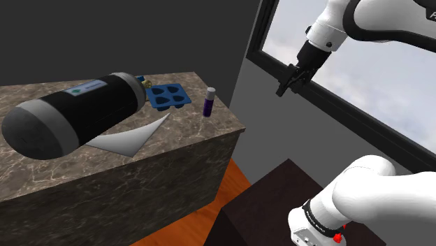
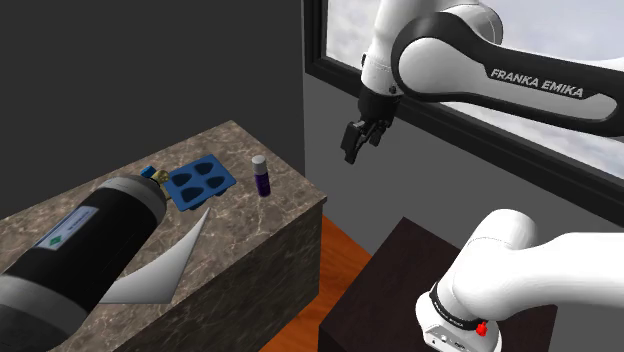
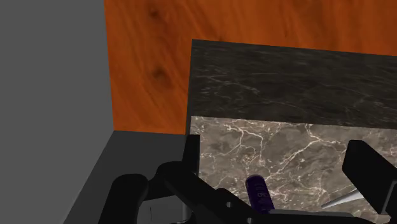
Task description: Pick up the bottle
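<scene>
A small purple bottle (image 1: 209,102) (image 2: 261,176) with a white cap stands upright near the marble counter's (image 1: 199,129) end by the wall. My black gripper (image 1: 285,88) (image 2: 352,150) hangs in the air beyond that end of the counter, well above the bottle and in front of the window. In the wrist view the bottle (image 3: 259,191) lies low between the two fingers, far below them. The gripper (image 3: 280,167) is open and holds nothing.
A big black cylinder with grey ends (image 1: 70,115) (image 2: 80,250) lies on the counter. Beside it are a blue moulded tray (image 1: 169,96) (image 2: 200,182) and a white sheet (image 1: 133,138). Orange wood floor (image 3: 153,70) and the dark stand (image 1: 272,203) sit below.
</scene>
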